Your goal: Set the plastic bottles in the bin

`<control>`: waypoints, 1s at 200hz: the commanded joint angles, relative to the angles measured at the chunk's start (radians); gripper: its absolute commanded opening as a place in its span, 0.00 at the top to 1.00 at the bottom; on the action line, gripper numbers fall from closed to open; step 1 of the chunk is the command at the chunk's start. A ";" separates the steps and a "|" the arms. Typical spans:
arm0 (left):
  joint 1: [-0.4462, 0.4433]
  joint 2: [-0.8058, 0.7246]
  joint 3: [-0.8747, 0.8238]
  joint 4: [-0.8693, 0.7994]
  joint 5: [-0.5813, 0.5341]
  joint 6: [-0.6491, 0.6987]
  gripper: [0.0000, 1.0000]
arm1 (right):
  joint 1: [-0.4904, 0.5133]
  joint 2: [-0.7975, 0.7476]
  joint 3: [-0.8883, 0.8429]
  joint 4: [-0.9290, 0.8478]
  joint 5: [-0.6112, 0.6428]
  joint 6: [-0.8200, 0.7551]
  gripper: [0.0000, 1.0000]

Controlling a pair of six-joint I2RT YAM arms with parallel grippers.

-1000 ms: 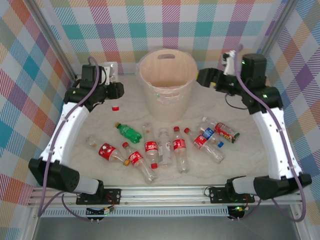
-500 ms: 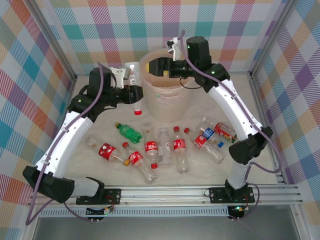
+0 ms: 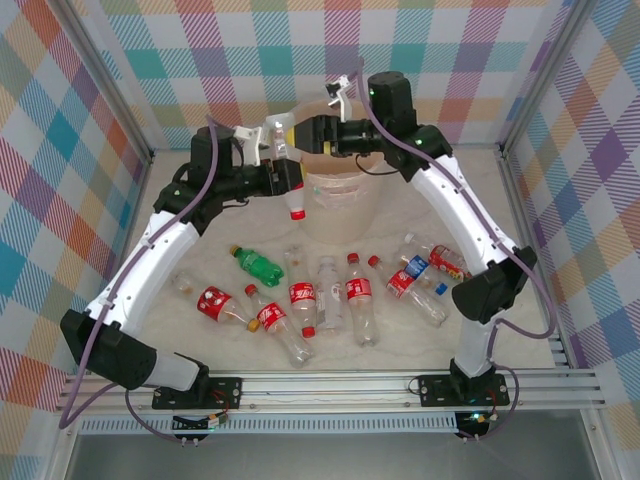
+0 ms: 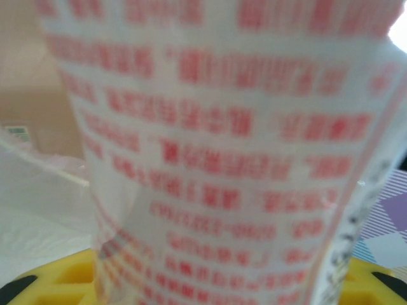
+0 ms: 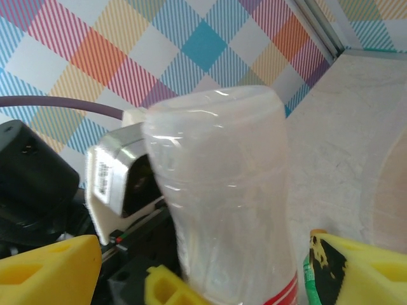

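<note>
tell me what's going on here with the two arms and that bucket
The left gripper holds a bottle cap-down beside the left rim of the bin. The right gripper has its jaws wide around the bottle's upturned base, with a gap showing, so this looks like a handover rather than a second firm grip. The other bottles lie on the table in front of the bin, not yet picked up.

Bin mouth obstructed: the right arm crosses over it, and the right gripper and left gripper meet at the left rim around one upended bottle.

Table right of the bin is passable.

Loose plastic bottles obstruct the middle strip, with a bare margin along the front rail.
</note>
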 commanded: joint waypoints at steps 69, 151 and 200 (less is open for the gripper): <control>-0.028 0.037 -0.003 0.093 0.127 -0.040 0.52 | -0.008 0.132 0.185 -0.113 0.015 -0.089 0.17; -0.028 0.065 -0.021 0.258 0.134 -0.119 0.33 | -0.069 0.075 0.130 -0.116 0.062 -0.073 0.40; -0.006 0.065 0.080 0.107 0.073 -0.079 0.00 | -0.175 0.079 0.132 -0.013 0.027 0.042 0.42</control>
